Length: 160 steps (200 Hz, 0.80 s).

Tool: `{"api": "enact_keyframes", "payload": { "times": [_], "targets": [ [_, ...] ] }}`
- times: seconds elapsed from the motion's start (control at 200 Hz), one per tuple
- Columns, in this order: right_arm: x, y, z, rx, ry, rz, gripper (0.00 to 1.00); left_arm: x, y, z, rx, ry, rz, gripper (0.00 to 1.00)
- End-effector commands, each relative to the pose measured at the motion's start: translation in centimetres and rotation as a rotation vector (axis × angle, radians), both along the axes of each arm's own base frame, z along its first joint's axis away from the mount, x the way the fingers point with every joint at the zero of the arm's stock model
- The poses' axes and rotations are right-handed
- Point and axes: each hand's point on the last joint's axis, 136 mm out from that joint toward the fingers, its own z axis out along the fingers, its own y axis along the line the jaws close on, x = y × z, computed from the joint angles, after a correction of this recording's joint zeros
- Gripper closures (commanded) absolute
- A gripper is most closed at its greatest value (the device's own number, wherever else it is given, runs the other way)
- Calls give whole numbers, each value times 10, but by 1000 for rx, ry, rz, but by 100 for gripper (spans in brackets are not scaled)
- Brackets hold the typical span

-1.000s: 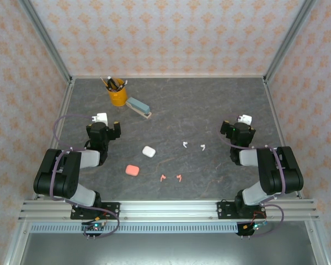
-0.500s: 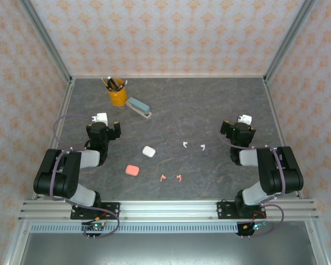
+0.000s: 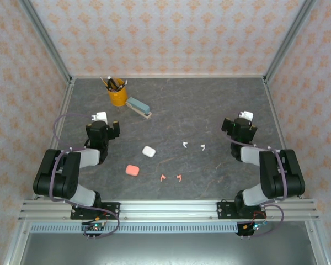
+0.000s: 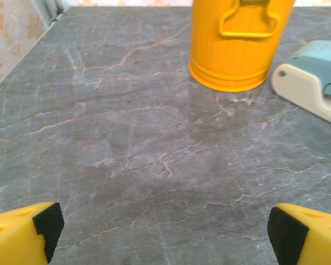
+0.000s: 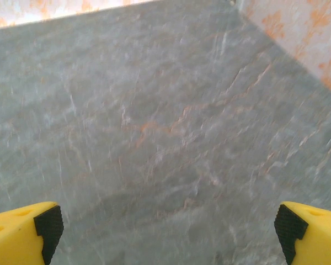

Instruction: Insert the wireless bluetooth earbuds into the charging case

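Note:
Two white earbuds [image 3: 185, 144] [image 3: 202, 147] lie mid-table, and two salmon-pink earbuds [image 3: 163, 178] [image 3: 179, 178] lie nearer the front. A white case [image 3: 149, 151] and a salmon-pink case [image 3: 132, 170] rest to their left, both closed. My left gripper [image 3: 101, 118] [image 4: 165, 234] sits at the left, open over bare table, its yellow fingers [image 4: 27, 229] wide apart. At the right, my right gripper [image 3: 244, 117] [image 5: 168, 234] is likewise open with nothing between its fingers [image 5: 306, 229], well away from the earbuds.
A yellow pen cup [image 3: 117, 93] [image 4: 240, 41] stands at the back left with a teal-and-cream stapler [image 3: 138, 106] [image 4: 311, 83] beside it. The enclosure's metal posts and patterned walls [image 3: 165, 33] border the grey stone table [image 3: 198, 105].
The right gripper has shifted slightly toward the back right, and its wrist view is blurred. The left arm and all earbuds and cases stay put.

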Motion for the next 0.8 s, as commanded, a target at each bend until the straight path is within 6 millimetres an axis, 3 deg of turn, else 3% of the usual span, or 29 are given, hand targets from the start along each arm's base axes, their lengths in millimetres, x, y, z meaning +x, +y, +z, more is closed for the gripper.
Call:
{"api": "enact_keyframes", "payload": {
  "times": [0.0,0.175,0.31,0.385,0.505,0.606,0.796],
  "targets": [
    [2,-11,49,31,-14,-87,0,9,10,37,23,10,72,2],
    [-5,-13,70,197,89,-219,0,2,10,71,-44,39,116,2],
    [-6,6,70,304,222,-182,0,-12,6,100,-165,30,180,2],
    [-9,26,70,394,269,-109,0,-20,0,112,-234,50,200,2],
    [-22,67,73,553,326,6,0,-33,-17,114,-312,104,194,2],
    [-40,94,74,558,383,28,0,-43,-31,112,-351,126,193,2],
    [-78,164,62,546,506,71,1,-52,-47,97,-486,166,229,1]
  ]
}}
